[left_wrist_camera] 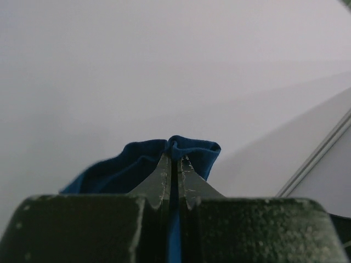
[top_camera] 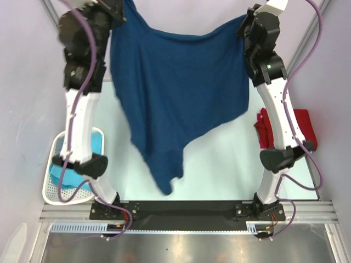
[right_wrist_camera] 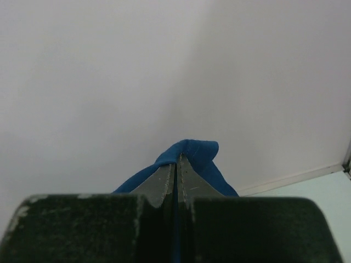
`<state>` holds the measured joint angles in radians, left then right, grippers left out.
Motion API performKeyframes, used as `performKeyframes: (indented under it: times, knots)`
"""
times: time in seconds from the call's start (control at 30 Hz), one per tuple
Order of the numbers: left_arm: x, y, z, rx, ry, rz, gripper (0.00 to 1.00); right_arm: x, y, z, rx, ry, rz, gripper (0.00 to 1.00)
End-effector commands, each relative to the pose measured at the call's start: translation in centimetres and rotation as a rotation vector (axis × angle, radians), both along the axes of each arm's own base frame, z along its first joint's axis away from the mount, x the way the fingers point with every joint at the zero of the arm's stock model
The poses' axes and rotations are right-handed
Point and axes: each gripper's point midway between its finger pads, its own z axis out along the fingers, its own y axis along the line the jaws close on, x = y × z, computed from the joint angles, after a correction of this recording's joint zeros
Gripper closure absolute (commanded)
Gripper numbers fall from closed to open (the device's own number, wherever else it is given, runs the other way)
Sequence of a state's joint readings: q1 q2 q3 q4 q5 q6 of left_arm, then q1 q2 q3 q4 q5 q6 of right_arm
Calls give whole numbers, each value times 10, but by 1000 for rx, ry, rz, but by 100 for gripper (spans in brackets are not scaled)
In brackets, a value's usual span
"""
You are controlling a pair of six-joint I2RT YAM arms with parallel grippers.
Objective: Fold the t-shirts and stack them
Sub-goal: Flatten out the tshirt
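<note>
The left pincer (left_wrist_camera: 174, 156) is clamped tight on a bunched fold of soft dark blue cloth t-shirt (left_wrist_camera: 143, 163). Its two ridged metal tips are pressed together, with the fabric puffing out above and to the sides of them. The right pincer (right_wrist_camera: 178, 159) is closed the same way on another rolled corner of that t-shirt (right_wrist_camera: 193, 150), and a thin line of blue shows between its tips.

From above, the dark blue t-shirt (top_camera: 181, 87) hangs spread between the two raised arms, up and to the right of the white perforated plastic basket (top_camera: 50, 189). The left pincer (top_camera: 118, 10) holds one upper corner and the right pincer (top_camera: 248, 22) the other. The top edge sags in a shallow curve between them. The cloth is matte, limp and lightly creased. It is broad at the held edge and narrows unevenly to a ragged tip. Its long axis runs from that edge down to the tip, which points toward the arms' bases, level with the basket and to its right. Whether the tip touches the pale tabletop (top_camera: 225, 164) cannot be told.

The basket holds crumpled turquoise cloth (top_camera: 58, 175). A folded red cloth t-shirt (top_camera: 303, 124) lies on the tabletop far to the basket's right, beyond the hanging shirt and partly hidden by the right arm.
</note>
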<state>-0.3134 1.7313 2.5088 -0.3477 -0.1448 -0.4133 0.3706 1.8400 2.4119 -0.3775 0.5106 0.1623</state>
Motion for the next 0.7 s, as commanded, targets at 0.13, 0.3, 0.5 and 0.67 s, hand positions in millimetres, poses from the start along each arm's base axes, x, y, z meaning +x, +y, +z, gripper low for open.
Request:
performKeyframes:
  times: [0.13, 0.3, 0.5, 0.67]
  knots:
    - [56, 3, 1, -115, -67, -78, 100, 58, 1, -9, 132, -52, 138, 100]
    - [51, 9, 14, -131, -116, -85, 100, 62, 2, 1, 149, -97, 171, 100]
    - [33, 10, 31, -137, -158, -105, 100, 50, 2, 9, 134, -99, 182, 100]
    - [35, 7, 15, -125, -92, -127, 98, 42, -1, -5, 125, -41, 159, 100]
